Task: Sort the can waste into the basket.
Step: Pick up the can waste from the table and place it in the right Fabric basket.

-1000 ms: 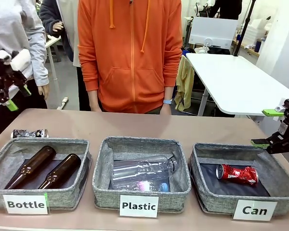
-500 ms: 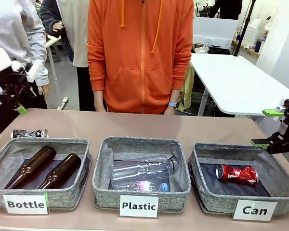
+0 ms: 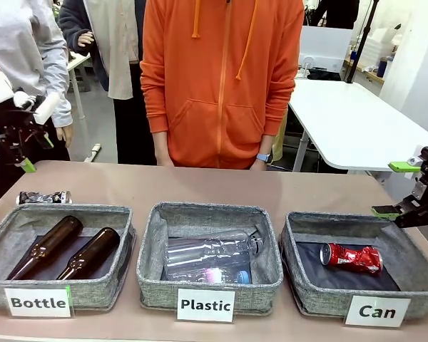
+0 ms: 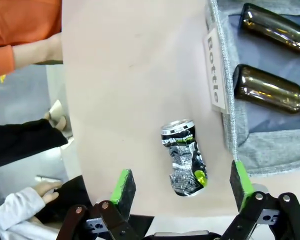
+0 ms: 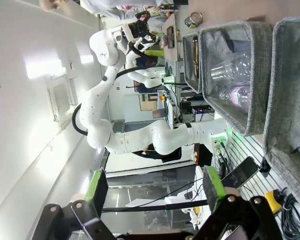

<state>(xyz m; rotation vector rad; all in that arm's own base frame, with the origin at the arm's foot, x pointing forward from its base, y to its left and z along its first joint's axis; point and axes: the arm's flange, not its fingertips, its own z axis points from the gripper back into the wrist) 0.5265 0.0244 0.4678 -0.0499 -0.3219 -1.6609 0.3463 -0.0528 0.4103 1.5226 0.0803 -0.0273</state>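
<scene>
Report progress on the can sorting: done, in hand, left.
Done: the red can lies in the Can basket. In hand: the left gripper hangs open above the black and silver can on the table beyond the Bottle basket. Left: grasping that can and carrying it to the Can basket. The right gripper is open, empty.

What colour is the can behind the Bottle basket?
Black and silver can, green flecks; left wrist view shows it best.
</scene>
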